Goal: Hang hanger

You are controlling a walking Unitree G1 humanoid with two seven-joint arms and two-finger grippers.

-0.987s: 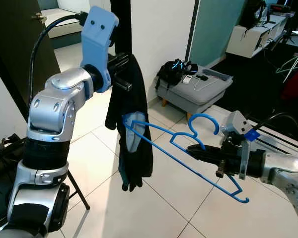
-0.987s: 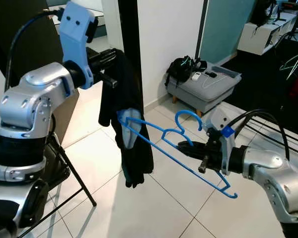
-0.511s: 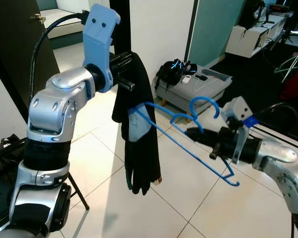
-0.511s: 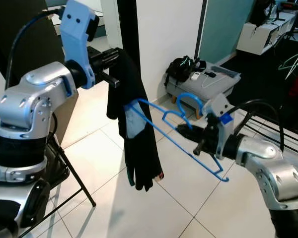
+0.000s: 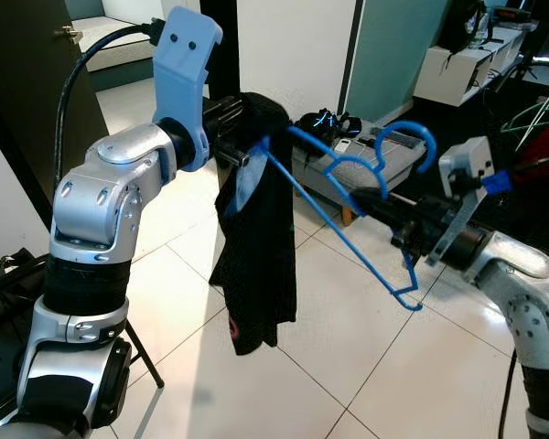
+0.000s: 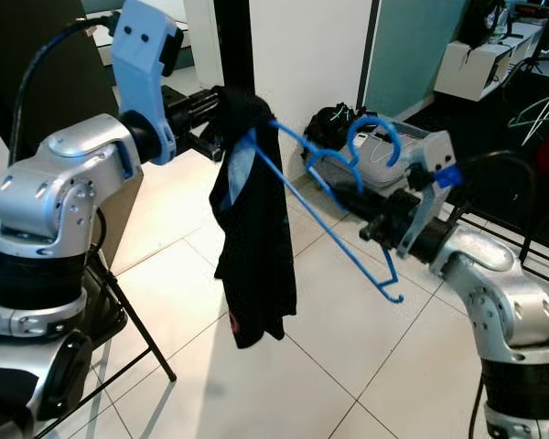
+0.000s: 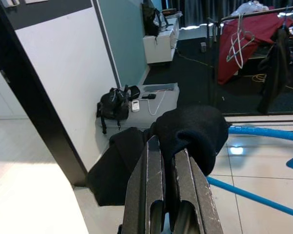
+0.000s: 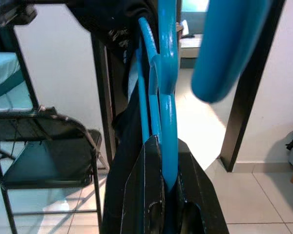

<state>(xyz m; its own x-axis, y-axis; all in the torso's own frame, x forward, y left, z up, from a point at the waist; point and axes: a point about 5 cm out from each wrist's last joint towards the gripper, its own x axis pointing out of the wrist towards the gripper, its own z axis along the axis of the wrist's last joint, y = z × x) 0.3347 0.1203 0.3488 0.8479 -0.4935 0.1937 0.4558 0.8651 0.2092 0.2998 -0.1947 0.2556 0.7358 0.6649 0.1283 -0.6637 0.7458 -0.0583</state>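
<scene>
The blue hanger [image 5: 348, 197] is mid-air, held near its neck by the right gripper [image 5: 398, 219], jaws clenched on the bar just below the hook, as the right wrist view shows w/ the blue bar running between the two black fingers [image 8: 149, 195]. The far shoulder of the hanger is pushed into the black garment [image 5: 256, 247], which droops down from the left gripper [image 7: 167, 161]; that gripper's jaws are pinched on a bunched fold of the cloth at the hanger's far tip. So the garment is only partly on: one hanger arm looks threaded into it, while the near arm, on the right gripper's side, sticks out bare below the neck. Whether the cloth is through a neck or sleeve opening can't be told. Progress, by my read: approx. mid-way at best. Left to do: seat the garment over both shoulders, release the cloth, then carry the hanger to a rail and set the hook over it. A clothes rack [image 7: 244, 29] w/ a red garment stands well beyond the hanger, across the room; prob. the target, not certain.
</scene>
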